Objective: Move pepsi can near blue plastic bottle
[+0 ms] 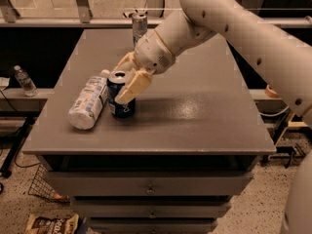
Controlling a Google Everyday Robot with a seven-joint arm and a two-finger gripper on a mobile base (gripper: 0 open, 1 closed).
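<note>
The end effector [122,81] pinches the pepsi can [122,109] beside the blue plastic bottle [88,103].

The arm [234,23] reaches down from upper right, hand [123,82] low at left-centre, fingers [134,84] clamped on the pepsi can [122,109].

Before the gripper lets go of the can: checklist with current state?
1. Short dark blue pepsi can upright on the grey table: ok.
2. Can beside the large whitish translucent plastic bottle, which lies on its side: ok.
3. Gap between can and bottle: cannot tell.
4. Gripper shut around the can's upper half: ok.
5. Slim silver can at the far edge, out of the way: ok.
</note>
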